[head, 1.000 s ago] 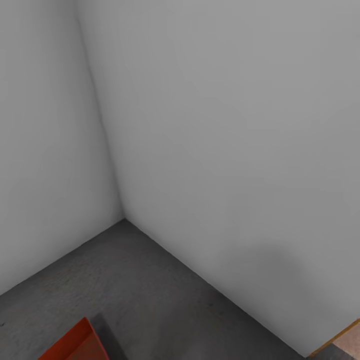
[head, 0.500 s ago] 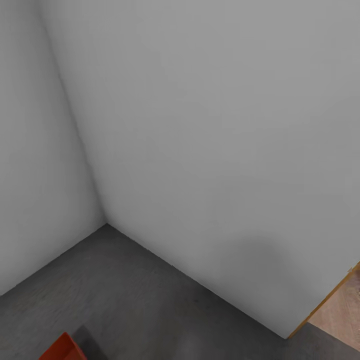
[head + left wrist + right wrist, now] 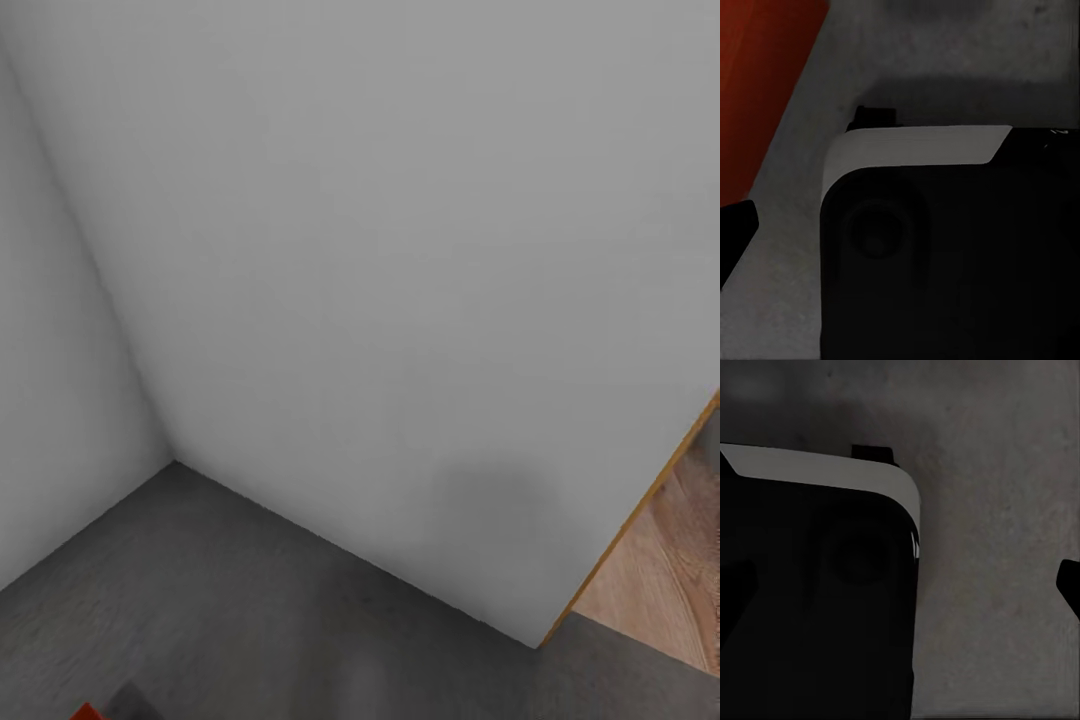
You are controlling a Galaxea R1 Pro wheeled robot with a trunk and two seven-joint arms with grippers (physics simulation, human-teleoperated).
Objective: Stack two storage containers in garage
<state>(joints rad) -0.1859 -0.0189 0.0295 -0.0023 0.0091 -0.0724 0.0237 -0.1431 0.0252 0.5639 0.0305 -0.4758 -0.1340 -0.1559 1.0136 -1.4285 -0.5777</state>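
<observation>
A storage container [image 3: 86, 712], orange-red, shows as a sliver of one corner at the head view's lower left edge, resting on the garage's dark grey floor [image 3: 250, 600] near the corner where two plain white-grey walls [image 3: 400, 300] meet. In the left wrist view its red side [image 3: 761, 82] lies just beside the robot's dark base [image 3: 945, 255], on the left arm's side, so that arm looks the nearer one. A wood-floored doorway [image 3: 660, 590] opens at right. The container's long axis cannot be told from so little. Only dark fingertips [image 3: 735, 225] [image 3: 1069, 581] of each pincer show; whether either is open or closed cannot be told.
</observation>
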